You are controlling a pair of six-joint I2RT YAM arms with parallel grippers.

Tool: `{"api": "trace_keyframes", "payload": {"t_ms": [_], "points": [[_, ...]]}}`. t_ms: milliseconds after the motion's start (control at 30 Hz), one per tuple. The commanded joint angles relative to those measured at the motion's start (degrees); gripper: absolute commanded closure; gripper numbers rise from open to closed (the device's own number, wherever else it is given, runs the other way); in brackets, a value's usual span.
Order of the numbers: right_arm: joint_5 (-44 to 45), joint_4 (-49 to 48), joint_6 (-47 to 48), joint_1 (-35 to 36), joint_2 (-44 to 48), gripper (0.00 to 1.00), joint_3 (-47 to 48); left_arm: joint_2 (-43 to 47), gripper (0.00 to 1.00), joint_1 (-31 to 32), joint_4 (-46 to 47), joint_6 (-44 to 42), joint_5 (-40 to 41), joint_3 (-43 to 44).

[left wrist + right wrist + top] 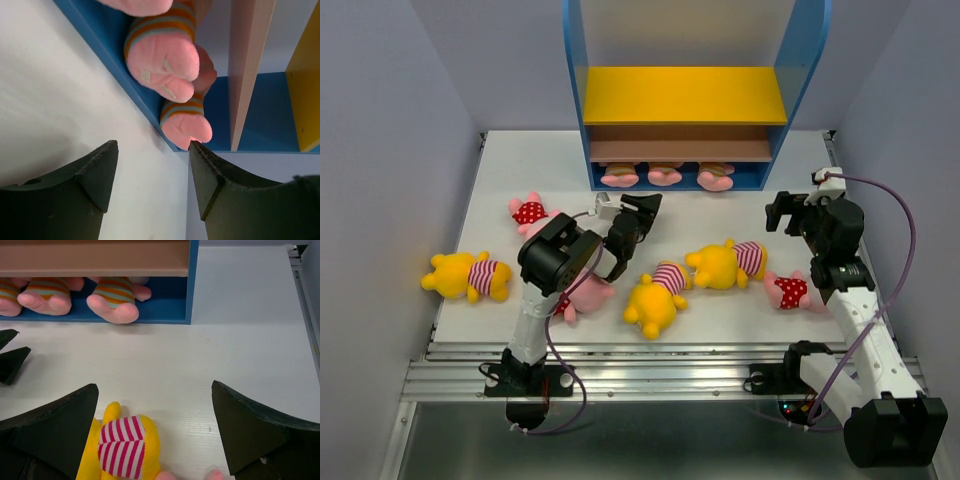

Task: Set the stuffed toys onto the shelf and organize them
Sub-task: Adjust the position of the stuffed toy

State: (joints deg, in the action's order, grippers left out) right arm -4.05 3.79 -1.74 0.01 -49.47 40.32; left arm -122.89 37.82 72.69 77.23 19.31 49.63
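From above, we see the shelf (807, 70) at the far edge of the table (880, 160), with three pigs in tan-striped shirts (665, 176) lined up on its blue base and both upper boards bare. Six toys lie loose on the table, among them a yellow bear (725, 262) near the right arm. The left gripper (645, 205) hangs just in front of the base and the right gripper (782, 212) off its right corner. On the left wrist view, the left gripper (152, 150) stands moderately parted with nothing between its fingers, the pigs' feet (162, 62) close ahead on the base's edge (125, 75). On the right wrist view, the right gripper (154, 386) is spread wide and empty, the yellow bear (127, 445) lying below it and toward its left finger. We judge the next pick is that bear. To do it well, we'd centre the jaws over the striped belly, come straight down, squeeze the soft middle rather than a limb, then keep the bears together on one bare board. The left arm should be clear of the shelf front first, or the two arms crowd each other.
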Motion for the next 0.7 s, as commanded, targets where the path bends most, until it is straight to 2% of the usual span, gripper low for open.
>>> {"api": "trace_keyframes", "payload": {"t_ms": [0, 300, 667], "points": [[0.3, -3.2, 0.7, -0.3, 0.0, 0.00, -0.2, 2.0, 0.31, -1.7, -0.5, -4.9, -1.8, 4.3], [0.5, -3.2, 0.9, -0.3, -0.1, 0.00, -0.1, -1.1, 0.31, -3.2, -8.4, -5.3, -3.0, 13.9], [0.3, -3.2, 0.8, -0.3, -0.1, 0.00, -0.1, -3.0, 0.32, -3.9, -16.1, -2.6, -0.9, 18.7]]}}
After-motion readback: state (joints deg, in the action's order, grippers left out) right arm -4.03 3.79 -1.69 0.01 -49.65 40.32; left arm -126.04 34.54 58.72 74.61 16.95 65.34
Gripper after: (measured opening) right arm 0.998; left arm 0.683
